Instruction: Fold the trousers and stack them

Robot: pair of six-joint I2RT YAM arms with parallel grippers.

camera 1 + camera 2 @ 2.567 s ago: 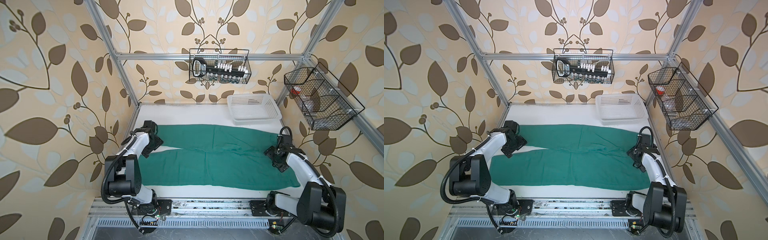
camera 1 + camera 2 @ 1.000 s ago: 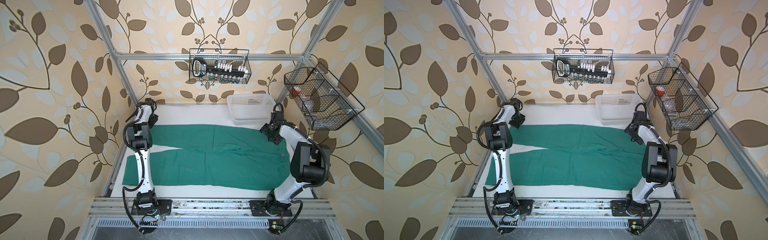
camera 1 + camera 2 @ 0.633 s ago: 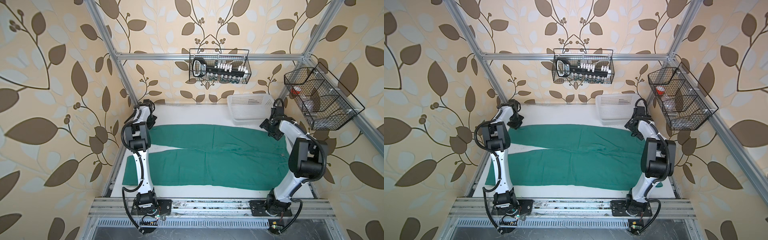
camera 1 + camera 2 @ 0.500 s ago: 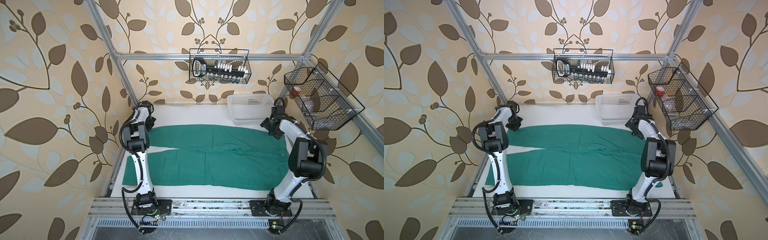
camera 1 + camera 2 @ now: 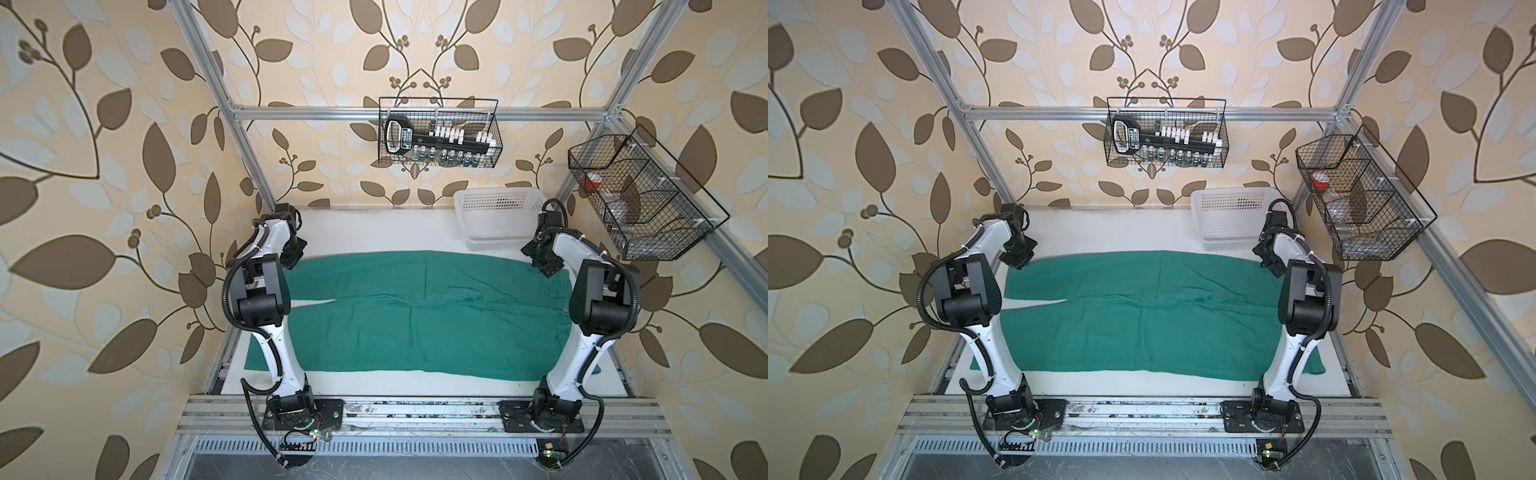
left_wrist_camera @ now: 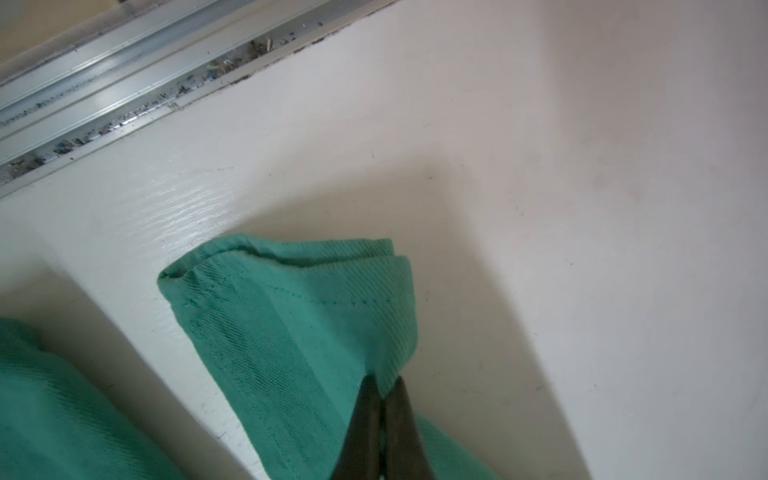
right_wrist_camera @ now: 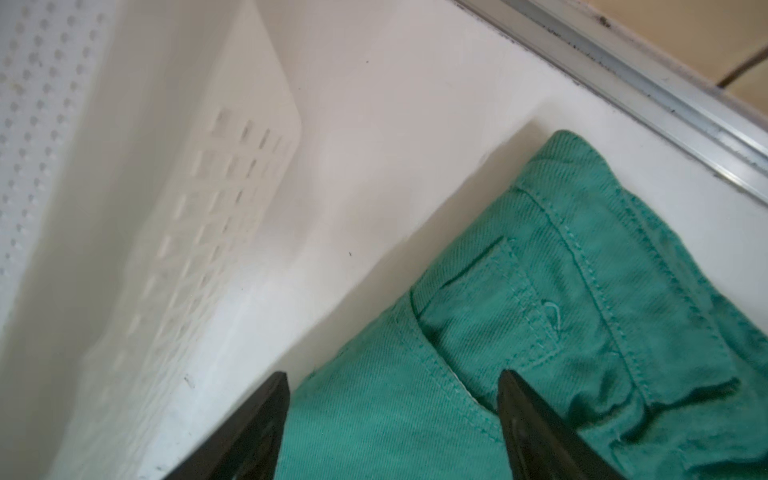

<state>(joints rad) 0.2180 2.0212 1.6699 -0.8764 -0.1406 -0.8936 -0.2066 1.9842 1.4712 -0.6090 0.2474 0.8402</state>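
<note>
The white table (image 5: 374, 232) holds the green trousers (image 5: 415, 316), flat across its middle. The basket (image 5: 494, 216) sits at one o'clock. At ten o'clock the left gripper (image 6: 384, 382) pinches a leg corner tight. At two o'clock the right gripper (image 7: 393, 374) gapes over the waist corner, holding nothing. Lifting now, one-sided, could twist the cloth.

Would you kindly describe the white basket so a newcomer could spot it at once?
Start at the white table, where teal trousers lie spread out. In its far right corner, beyond their waistband, sits the basket. Unlike the two black wire baskets hung on the frame, it is white perforated plastic.
</note>
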